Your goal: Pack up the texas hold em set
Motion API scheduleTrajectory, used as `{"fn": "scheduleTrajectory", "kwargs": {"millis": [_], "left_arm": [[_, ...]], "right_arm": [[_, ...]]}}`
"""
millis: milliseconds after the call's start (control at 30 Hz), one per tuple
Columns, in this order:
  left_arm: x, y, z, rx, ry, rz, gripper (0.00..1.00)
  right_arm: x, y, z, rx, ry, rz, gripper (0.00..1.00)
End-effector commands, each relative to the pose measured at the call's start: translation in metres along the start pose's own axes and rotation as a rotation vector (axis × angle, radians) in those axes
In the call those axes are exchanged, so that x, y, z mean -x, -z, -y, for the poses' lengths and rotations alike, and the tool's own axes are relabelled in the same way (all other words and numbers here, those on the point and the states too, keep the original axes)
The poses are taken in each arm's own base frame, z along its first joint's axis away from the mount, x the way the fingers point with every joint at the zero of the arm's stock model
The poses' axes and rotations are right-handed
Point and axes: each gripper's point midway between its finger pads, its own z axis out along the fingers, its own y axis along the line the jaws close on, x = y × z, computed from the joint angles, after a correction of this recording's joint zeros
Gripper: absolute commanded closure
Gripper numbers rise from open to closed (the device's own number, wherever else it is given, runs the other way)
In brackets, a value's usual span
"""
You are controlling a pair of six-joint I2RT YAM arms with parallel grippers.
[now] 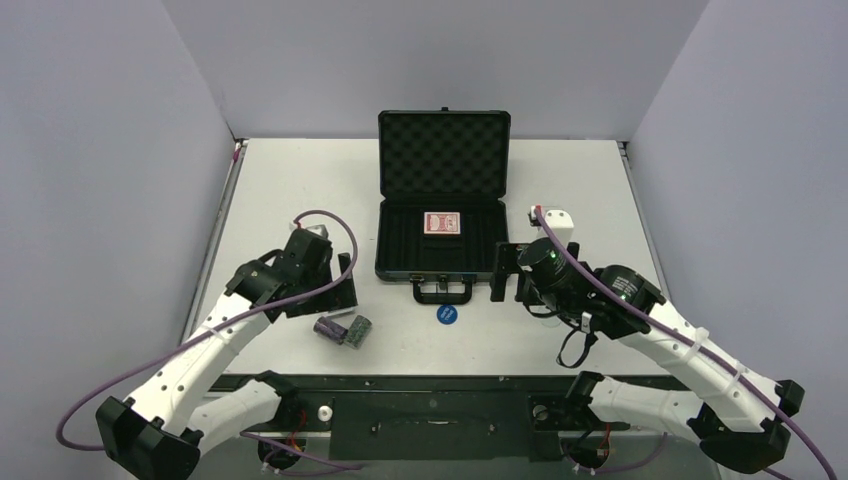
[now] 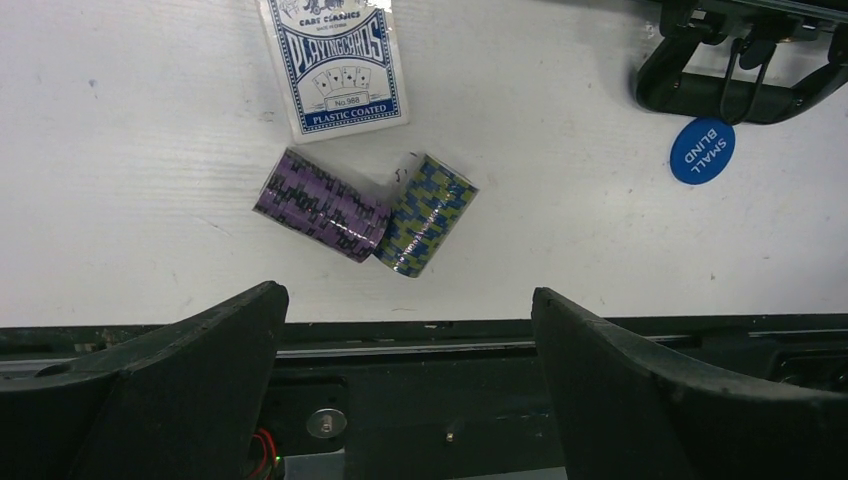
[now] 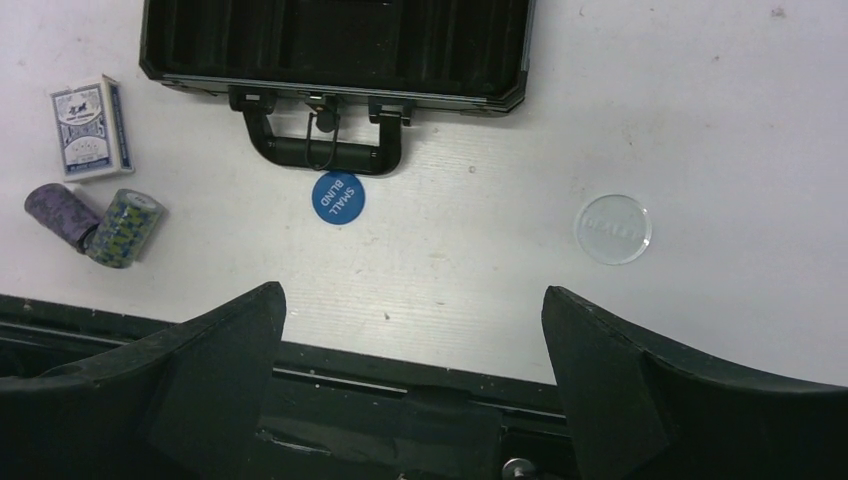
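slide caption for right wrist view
Open right gripper above clear round disc, blue small-blind disc, blue card box, purple chip stack and green chip stack, all outside the black hard case.

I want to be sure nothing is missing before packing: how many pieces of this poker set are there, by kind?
Black case: 1
Card decks: 2, red deck and blue deck
Chip stacks: 2, purple stack and green stack
Discs: 2, blue SMALL BLIND disc and clear disc
Total: 7
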Motion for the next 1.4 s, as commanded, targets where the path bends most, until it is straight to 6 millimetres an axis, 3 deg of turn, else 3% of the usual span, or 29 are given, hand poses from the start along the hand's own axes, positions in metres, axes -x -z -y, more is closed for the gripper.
{"fn": "scheduleTrajectory", "kwargs": {"millis": [0,33,267,467,667,867,1133,1367], "left_arm": [[-0.002,-0.001,-0.008,0.038,0.048,0.016,0.06],[-0.003,-0.003,-0.01,0.051,0.051,0.011,0.0],[-0.005,-0.019,-0.025,0.132,0.069,-0.053,0.04],[0.02,-0.041,-0.029,0.163,0.082,-0.058,0.04],[0.031,-0.072,-0.027,0.195,0.088,-0.065,0.04],[0.031,-0.102,-0.024,0.202,0.074,-0.091,0.04],[0.025,-0.125,-0.031,0.243,0.053,-0.124,0.01],[0.019,-0.136,-0.036,0.236,0.066,-0.131,0.1]], "right_arm": [[0.008,-0.001,0.01,-0.073,-0.03,0.014,0.04],[0.008,-0.001,0.01,-0.078,-0.032,0.011,0.04],[0.001,-0.006,0.011,-0.07,-0.089,0.021,0.04],[-0.001,-0.015,0.002,-0.06,-0.098,0.004,0.04],[0.006,-0.022,-0.007,-0.059,-0.046,-0.003,0.04],[0.013,-0.03,-0.015,-0.074,-0.013,-0.015,0.04],[0.008,-0.026,-0.016,-0.041,-0.064,-0.019,0.05],[0.001,-0.026,-0.014,-0.042,-0.065,-0.036,0.06]]}}
